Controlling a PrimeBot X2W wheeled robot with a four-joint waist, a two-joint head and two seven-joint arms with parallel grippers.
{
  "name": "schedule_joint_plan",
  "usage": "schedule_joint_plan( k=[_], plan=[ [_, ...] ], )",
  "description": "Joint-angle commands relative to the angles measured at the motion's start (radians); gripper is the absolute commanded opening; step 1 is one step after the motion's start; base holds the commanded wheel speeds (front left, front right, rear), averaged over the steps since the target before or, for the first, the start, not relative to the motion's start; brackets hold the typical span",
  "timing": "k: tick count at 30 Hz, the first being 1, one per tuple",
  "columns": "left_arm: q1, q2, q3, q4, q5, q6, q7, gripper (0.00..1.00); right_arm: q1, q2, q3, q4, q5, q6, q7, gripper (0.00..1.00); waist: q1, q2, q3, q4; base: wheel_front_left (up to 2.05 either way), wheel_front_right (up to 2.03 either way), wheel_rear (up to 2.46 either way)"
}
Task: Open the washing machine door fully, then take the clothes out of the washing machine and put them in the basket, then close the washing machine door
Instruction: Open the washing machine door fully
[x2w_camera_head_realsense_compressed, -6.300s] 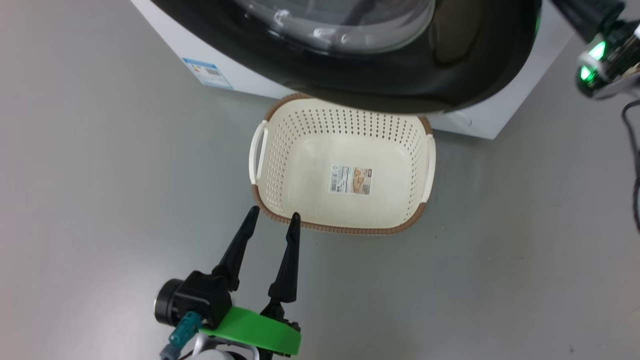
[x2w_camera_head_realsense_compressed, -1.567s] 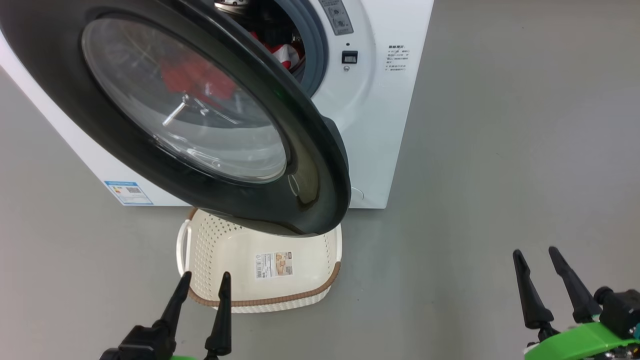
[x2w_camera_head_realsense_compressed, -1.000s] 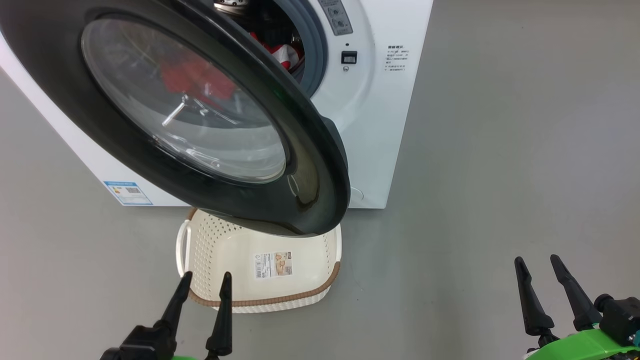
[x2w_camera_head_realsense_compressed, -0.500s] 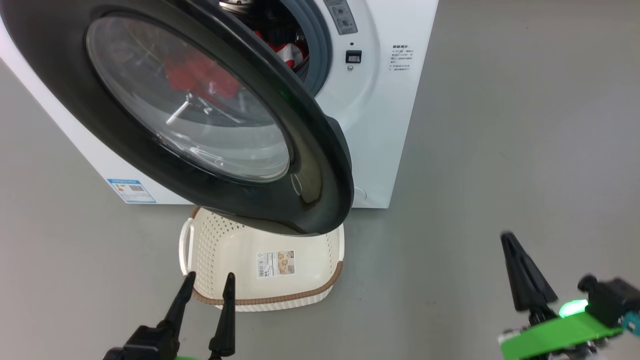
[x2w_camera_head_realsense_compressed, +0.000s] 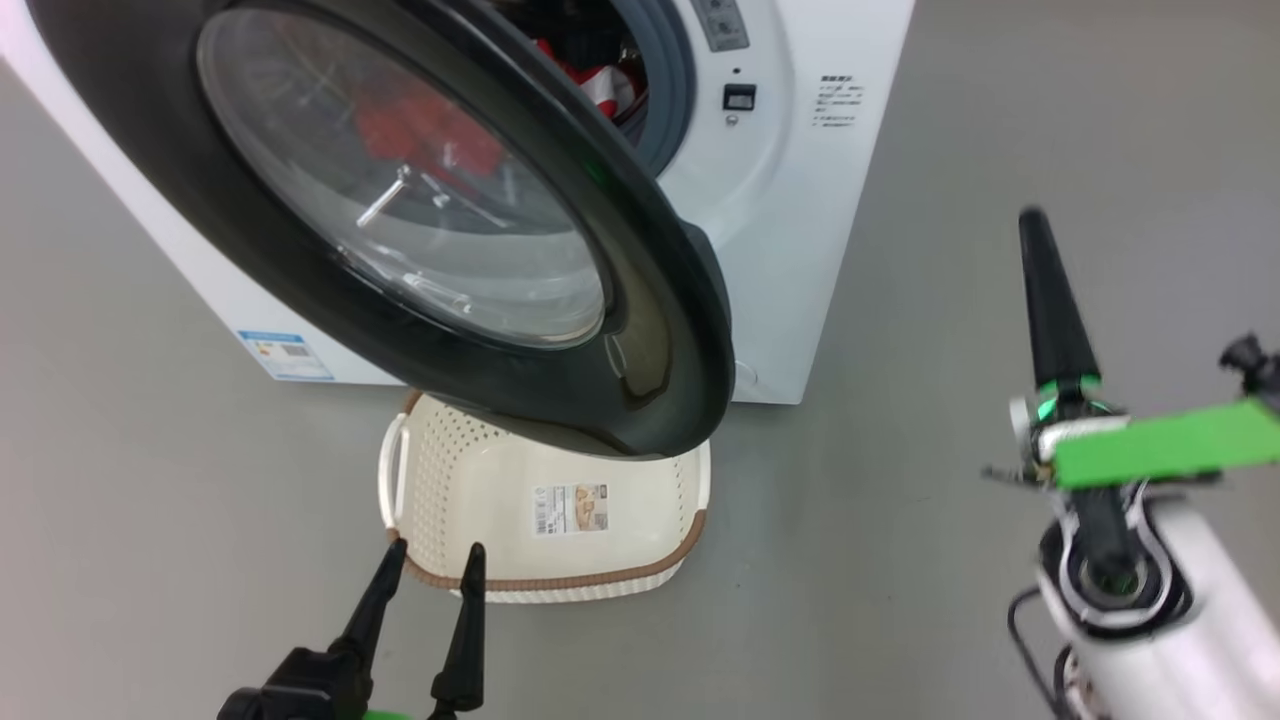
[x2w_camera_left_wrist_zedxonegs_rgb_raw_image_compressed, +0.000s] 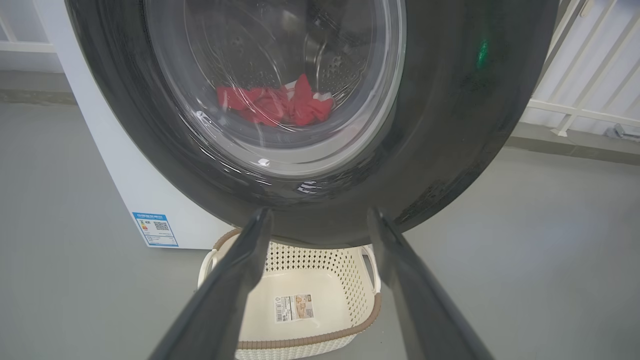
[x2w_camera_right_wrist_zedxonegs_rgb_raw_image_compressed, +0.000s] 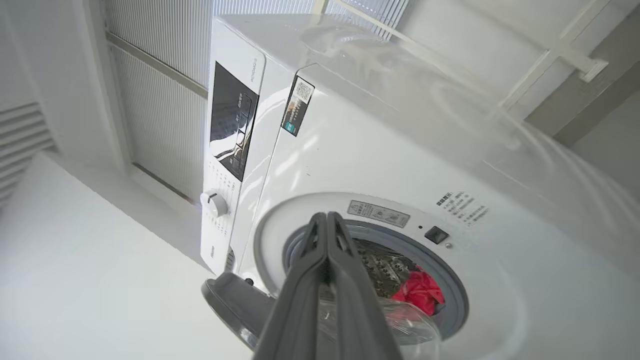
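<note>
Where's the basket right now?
In the head view, the basket sits on the floor before the washing machine, partly under the open door, just beyond the left gripper.

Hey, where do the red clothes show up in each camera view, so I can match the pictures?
Head view: the clothes are at top centre, just past the right edge of the washing machine door.
Left wrist view: upper centre, seen through the door glass.
Right wrist view: lower right, inside the grey gasket.
Shared landmark: the washing machine door.
</note>
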Motion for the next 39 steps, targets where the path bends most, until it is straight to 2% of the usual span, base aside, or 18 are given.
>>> schedule_joint_plan(
  k=[1,5,10,12,13,16,17,20,27,39],
  plan=[
    [-0.039,0.008,0.023,-0.026,-0.002,0.005,-0.012,1.0,-0.063,-0.02,0.033,-0.017,0.108,0.0,0.01,0.0,0.0,0.0,0.015,0.017,0.0,0.0,0.0],
    [-0.051,0.008,0.008,-0.029,-0.014,0.011,-0.012,1.0,-0.148,-0.055,0.028,0.016,0.341,0.0,0.177,0.0,0.0,0.0,0.031,0.042,0.0,0.0,0.0],
    [-0.059,0.008,-0.018,-0.027,-0.027,0.017,-0.012,1.0,-0.229,-0.076,-0.008,0.112,0.506,0.0,0.464,0.0,0.0,0.0,0.045,0.074,0.0,0.0,0.0],
    [-0.06,0.008,-0.025,-0.027,-0.032,0.019,-0.012,1.0,-0.26,-0.078,-0.022,0.16,0.557,0.0,0.583,0.0,0.0,0.0,0.049,0.084,0.0,0.0,0.0],
    [-0.06,0.008,-0.025,-0.027,-0.032,0.019,-0.012,1.0,-0.26,-0.078,-0.022,0.16,0.557,0.0,0.583,0.0,0.0,0.0,0.049,0.084,0.0,0.0,0.0],
    [-0.061,0.008,-0.038,-0.026,-0.037,0.021,-0.012,1.0,-0.31,-0.087,-0.043,0.242,0.611,0.0,0.73,0.0,0.0,0.0,0.056,0.099,0.0,0.0,0.0],
    [-0.063,0.008,-0.046,-0.026,-0.04,0.023,-0.012,1.0,-0.345,-0.094,-0.045,0.3,0.638,0.0,0.819,0.0,0.0,0.0,0.061,0.108,0.0,0.0,0.0],
    [-0.066,0.008,-0.06,-0.026,-0.045,0.025,-0.012,1.0,-0.392,-0.112,-0.031,0.377,0.644,0.0,0.921,0.0,0.0,0.0,0.068,0.122,0.0,0.0,0.0],
    [-0.067,0.008,-0.091,-0.026,-0.057,0.031,-0.012,1.0,-0.453,-0.121,0.012,0.485,0.629,0.0,1.071,0.0,0.0,0.0,0.076,0.149,0.0,0.0,0.0],
    [-0.069,0.008,-0.124,-0.03,-0.079,0.042,-0.012,1.0,-0.45,-0.096,0.024,0.525,0.575,0.0,1.135,0.0,0.0,0.0,0.075,0.186,0.0,0.0,0.0]
  ],
)
